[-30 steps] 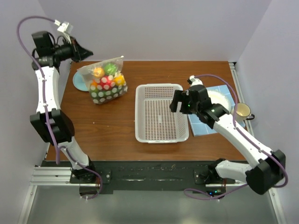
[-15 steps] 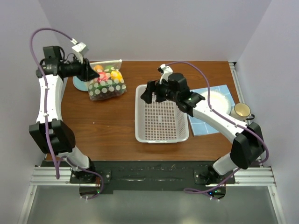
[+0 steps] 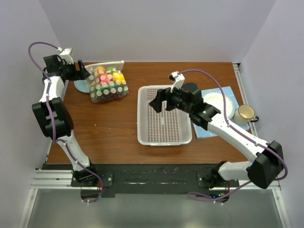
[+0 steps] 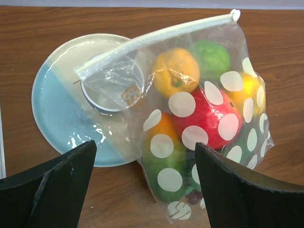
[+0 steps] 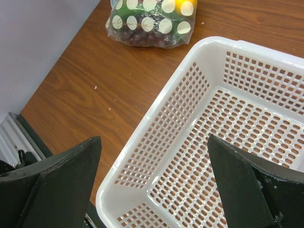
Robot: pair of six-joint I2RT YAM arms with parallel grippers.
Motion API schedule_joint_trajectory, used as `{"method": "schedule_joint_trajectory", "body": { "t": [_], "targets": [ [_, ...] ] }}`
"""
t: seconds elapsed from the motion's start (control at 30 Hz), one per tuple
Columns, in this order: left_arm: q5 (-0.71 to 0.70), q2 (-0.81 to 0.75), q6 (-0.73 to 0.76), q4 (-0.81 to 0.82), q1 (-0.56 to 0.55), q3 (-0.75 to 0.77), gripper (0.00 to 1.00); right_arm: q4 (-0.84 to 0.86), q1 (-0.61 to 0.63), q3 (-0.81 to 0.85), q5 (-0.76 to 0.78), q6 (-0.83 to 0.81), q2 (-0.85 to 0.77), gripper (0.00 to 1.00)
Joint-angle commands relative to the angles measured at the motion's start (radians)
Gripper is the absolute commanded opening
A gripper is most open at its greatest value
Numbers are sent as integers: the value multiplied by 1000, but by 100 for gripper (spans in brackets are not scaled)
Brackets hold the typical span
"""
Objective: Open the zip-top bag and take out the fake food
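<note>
The zip-top bag (image 3: 108,84) lies at the table's far left, clear with pale dots, its white zip strip (image 4: 156,38) along the top. Inside it the fake food shows: an orange (image 4: 175,71), a green round one (image 4: 211,57), a red one (image 4: 204,118), a yellow one (image 4: 247,95). My left gripper (image 3: 80,72) hovers just left of the bag, open, touching nothing; in the left wrist view the left gripper (image 4: 145,145) frames the bag's lower edge. My right gripper (image 3: 159,104) is open above the basket's far left part, and the right wrist view shows the bag (image 5: 152,23) beyond it.
A white perforated basket (image 3: 141,118) stands mid-table, its far left part under my right gripper (image 5: 154,138). A light blue plate (image 4: 61,114) with a small round cup (image 4: 111,90) lies partly under the bag. At the right are a blue mat (image 3: 211,129), white plate (image 3: 223,102) and mug (image 3: 247,113).
My left gripper has opened, let go of the bag and come down; the bag has settled on the table. My right arm has swung left over the basket.
</note>
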Motion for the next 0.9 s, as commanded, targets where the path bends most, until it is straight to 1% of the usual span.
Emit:
{"method": "schedule_joint_trajectory", "body": {
  "t": [0.0, 0.03, 0.2, 0.4, 0.43, 0.53, 0.8, 0.87],
  "targets": [
    [-39, -79, -47, 192, -6, -102, 90, 3, 5, -21, 34, -20, -35, 99],
    [-36, -78, -74, 201, -4, -121, 89, -2, 5, -21, 36, -19, -34, 99],
    [-27, -46, -91, 232, -4, -150, 85, -36, 5, -17, 56, -11, -46, 99],
    [-33, 5, -140, 314, -4, -187, 82, -48, 3, -34, 70, -3, -85, 99],
    [-25, 26, -151, 358, -4, -179, 80, -48, 5, -35, 70, 0, -88, 99],
    [15, 80, -163, 364, -9, -146, 74, -54, 5, -37, 71, 9, -95, 99],
    [19, 125, -165, 382, -7, -135, 71, -77, 5, -34, 79, 21, -114, 99],
    [25, 125, -171, 397, -7, -141, 68, -76, 5, -32, 76, 26, -111, 99]
  ]
}}
